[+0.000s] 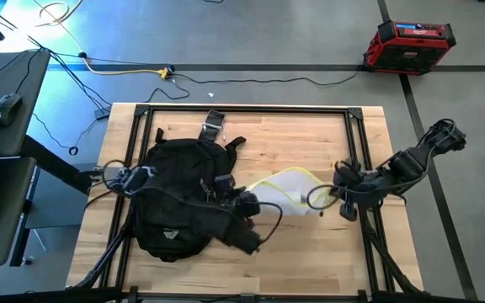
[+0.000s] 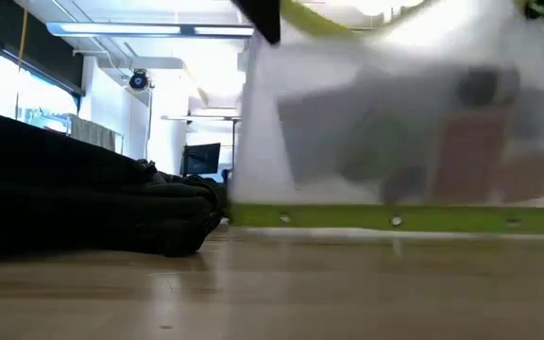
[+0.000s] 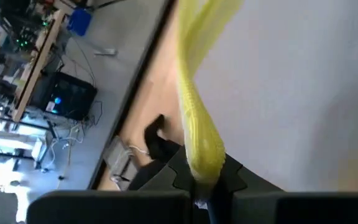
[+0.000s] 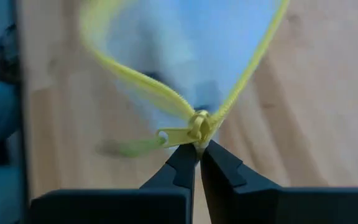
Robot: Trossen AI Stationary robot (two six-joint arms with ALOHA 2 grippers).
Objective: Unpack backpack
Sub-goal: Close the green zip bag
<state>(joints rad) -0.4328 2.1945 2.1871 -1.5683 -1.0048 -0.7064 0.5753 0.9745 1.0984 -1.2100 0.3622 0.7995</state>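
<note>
Backpack (image 1: pixel 179 198): black, lying on the desk (image 1: pixel 310 252), its top turned toward the desk's far edge.

Pouch (image 1: pixel 297 192): translucent, yellow-trimmed, lifted just beside the backpack and clear of it; judged to be the first item taken out.

Left gripper (image 3: pixel 209 198): at the backpack-side end of the pouch, closed on the yellow trim (image 3: pixel 197 134), apparently to steady that end.

Right gripper (image 4: pixel 197 157): at the pouch's far end from the backpack, closed at the yellow zip pull (image 4: pixel 194 129), apparently so the zip can be drawn against the other hold.

Obscured: pouch contents are seen only as blurred grey, green and brown shapes; the backpack's interior is hidden.
</note>
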